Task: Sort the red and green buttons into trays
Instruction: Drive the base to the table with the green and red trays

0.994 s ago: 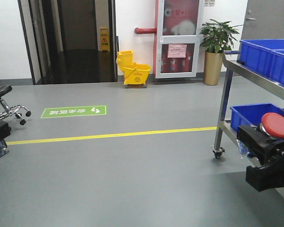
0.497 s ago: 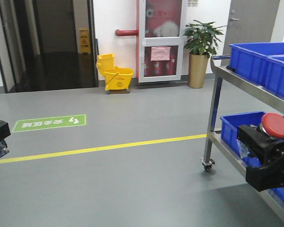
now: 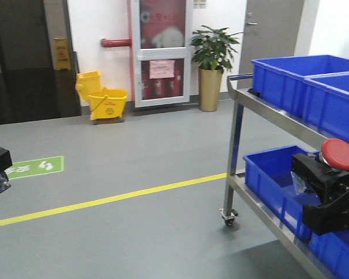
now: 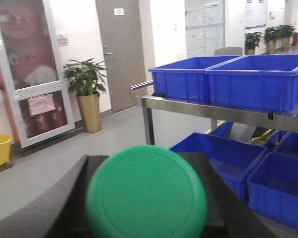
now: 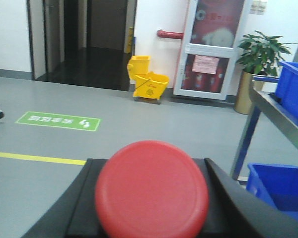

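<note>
L fingers point(image 4: 59, 208): green btn point(image 4: 146, 191), R fingers point(image 5: 228, 210): red btn point(image 5: 151, 188)

Cart point(image 3: 262, 110) stands at right, with crates point(image 3: 291, 78) side by side on its upper shelf and another crate point(image 3: 267, 174) on the lower one. Right pincer point(image 3: 328, 192) sits before the lower shelf, right-hand button point(image 3: 339, 154) between its fingers; left pincer point(image 4: 146, 218), far left and well apart, grips left-hand button point(image 4: 146, 193). Along the back wall, left to right: mop bucket point(image 3: 102, 102), cabinet point(image 3: 160, 52), potted plant point(image 3: 212, 58); floor line point(image 3: 104, 200) runs between wall and pincers.

red button point(image 5: 151, 188), green button point(image 4: 146, 191), blue crates point(image 3: 291, 81)
</note>
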Tool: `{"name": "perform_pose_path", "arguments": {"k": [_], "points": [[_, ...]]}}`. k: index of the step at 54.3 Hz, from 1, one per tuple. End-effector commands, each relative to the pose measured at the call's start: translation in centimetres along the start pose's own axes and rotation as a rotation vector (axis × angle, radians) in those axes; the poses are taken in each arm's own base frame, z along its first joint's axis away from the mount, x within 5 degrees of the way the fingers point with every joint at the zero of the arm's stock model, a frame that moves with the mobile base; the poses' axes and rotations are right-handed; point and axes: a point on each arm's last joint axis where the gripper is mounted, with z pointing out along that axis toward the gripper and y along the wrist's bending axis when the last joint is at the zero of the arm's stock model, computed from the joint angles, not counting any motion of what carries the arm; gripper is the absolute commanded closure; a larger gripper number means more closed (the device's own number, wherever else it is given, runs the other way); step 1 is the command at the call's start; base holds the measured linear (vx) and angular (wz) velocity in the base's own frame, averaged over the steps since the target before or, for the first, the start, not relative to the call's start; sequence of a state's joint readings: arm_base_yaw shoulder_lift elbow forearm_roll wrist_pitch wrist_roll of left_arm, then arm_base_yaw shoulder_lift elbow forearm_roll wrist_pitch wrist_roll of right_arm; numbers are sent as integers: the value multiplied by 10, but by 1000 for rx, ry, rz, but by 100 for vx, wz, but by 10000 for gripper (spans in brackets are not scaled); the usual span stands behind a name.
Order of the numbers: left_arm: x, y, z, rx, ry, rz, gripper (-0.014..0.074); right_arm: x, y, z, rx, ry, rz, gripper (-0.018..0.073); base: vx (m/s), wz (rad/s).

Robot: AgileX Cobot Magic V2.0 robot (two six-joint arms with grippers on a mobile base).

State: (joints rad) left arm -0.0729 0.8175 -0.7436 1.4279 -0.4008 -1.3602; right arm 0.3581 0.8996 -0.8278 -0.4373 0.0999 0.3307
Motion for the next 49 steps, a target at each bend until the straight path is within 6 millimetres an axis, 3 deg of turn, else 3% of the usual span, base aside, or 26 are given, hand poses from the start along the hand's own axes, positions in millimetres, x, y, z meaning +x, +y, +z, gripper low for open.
{"name": "perform_pose_path", "arguments": {"k": [1, 21, 49], "points": [[-14, -1, -2, 9, -54, -31, 603, -22, 1, -7, -21, -131, -16, 568, 39, -31], [-14, -1, -2, 9, -54, -31, 603, -22, 1, -7, -21, -131, -16, 568, 36, -42], [-14, -1, -2, 7, -54, -31, 603, -22, 1, -7, -21, -131, -16, 568, 28, -73]]}}
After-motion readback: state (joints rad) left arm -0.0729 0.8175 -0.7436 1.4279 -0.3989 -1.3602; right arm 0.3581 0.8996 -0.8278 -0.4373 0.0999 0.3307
